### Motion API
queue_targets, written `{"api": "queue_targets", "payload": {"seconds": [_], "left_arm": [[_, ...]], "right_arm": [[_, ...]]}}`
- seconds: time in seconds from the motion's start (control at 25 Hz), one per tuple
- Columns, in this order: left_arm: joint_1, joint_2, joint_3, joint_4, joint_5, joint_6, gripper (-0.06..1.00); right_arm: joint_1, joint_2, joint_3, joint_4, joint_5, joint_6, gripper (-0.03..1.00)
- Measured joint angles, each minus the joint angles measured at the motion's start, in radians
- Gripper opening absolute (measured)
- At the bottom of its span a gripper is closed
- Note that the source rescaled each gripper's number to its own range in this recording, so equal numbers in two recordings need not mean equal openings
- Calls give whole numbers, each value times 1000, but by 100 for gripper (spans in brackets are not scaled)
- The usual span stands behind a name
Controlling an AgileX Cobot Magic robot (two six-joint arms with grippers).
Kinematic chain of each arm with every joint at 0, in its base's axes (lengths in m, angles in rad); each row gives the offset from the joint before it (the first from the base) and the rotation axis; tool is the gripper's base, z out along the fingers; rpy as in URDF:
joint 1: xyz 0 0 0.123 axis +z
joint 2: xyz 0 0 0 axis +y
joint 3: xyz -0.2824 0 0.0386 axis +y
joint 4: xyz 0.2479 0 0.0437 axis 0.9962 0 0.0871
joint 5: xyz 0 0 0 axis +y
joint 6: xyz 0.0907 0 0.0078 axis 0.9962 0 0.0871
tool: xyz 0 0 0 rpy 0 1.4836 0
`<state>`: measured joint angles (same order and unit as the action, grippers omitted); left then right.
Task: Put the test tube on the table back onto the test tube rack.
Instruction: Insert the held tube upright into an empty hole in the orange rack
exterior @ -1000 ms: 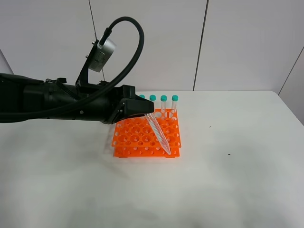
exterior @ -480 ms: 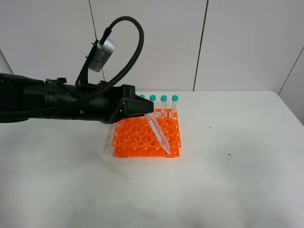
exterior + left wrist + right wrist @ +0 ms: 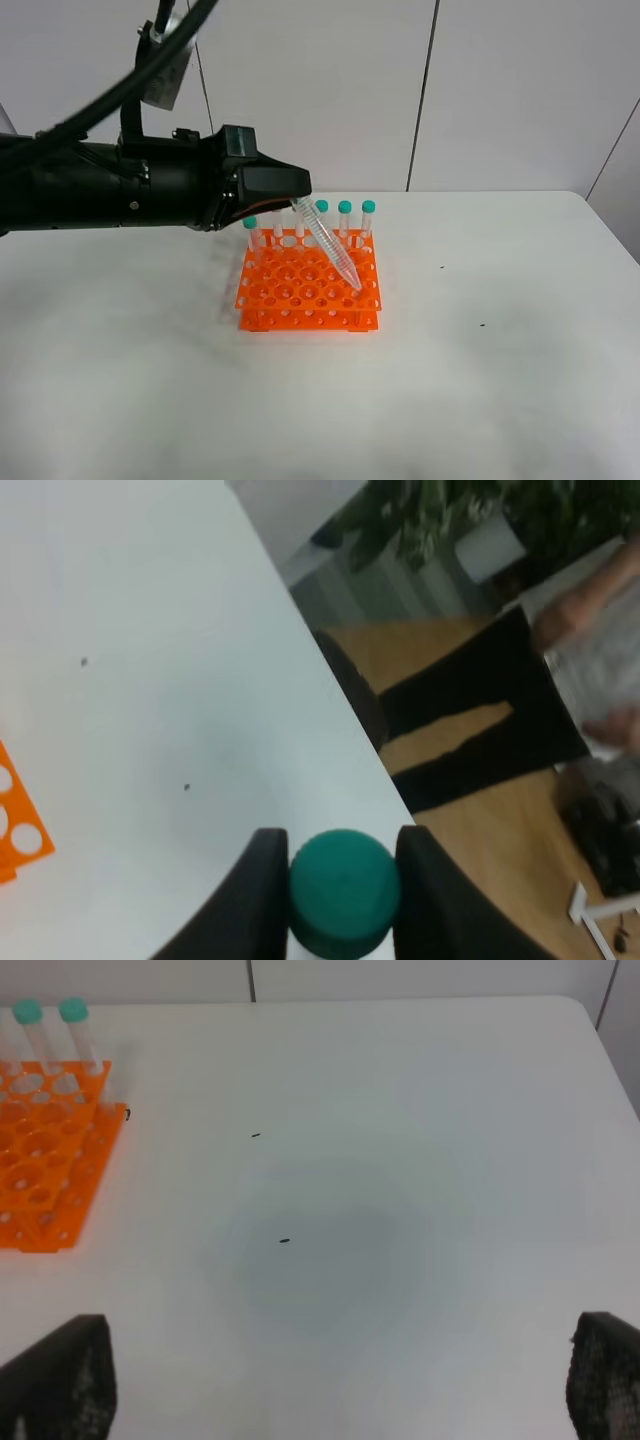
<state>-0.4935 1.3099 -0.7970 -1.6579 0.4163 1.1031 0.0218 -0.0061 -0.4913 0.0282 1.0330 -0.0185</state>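
Exterior high: test tube rack (image 3: 290, 300), capped tubes (image 3: 345, 218) (back row).

test tube rack (image 3: 308, 290): set on the table (image 3: 500, 380), slightly left of the middle, toward the far edge
standing tubes (image 3: 345, 212): seated along the rack's far side
test tube (image 3: 329, 247): held tilted above the rack, tip toward its right side

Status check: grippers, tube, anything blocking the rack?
Left gripper shut on clear teal-capped test tube, tilted, tip over orange plastic rack, not seated. Right gripper open, empty. Holes below free; other tubes stand in back row.
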Motion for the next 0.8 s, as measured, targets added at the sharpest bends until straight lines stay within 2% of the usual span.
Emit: {"api": "queue_targets", "payload": {"seconds": [0.16,0.24,0.32,0.36,0.44,0.56,0.64,0.68,0.8], "left_arm": [[1,-29,0,19,-64,0,0],[1,-40,-1,109,-104,-10,0],[1,-49,-13,258,-145,-67,0],[1,-51,-19,360,-171,-108,0],[-9,-52,-26,567,-233,-241,0],[-40,-52,-27,952,-349,-467,0],[-65,-52,-28,1141,-425,-592,0],[-72,-50,-28,1220,-460,-647,0],[-78,-23,-28,1356,-570,-755,0]], "right_arm": [[0,0,0,0,0,0,100],[0,0,0,0,0,0,100],[0,0,0,0,0,0,100],[0,0,0,0,0,0,100],[0,0,0,0,0,0,100],[0,0,0,0,0,0,100],[0,0,0,0,0,0,100],[0,0,0,0,0,0,100],[0,0,0,0,0,0,100]]}}
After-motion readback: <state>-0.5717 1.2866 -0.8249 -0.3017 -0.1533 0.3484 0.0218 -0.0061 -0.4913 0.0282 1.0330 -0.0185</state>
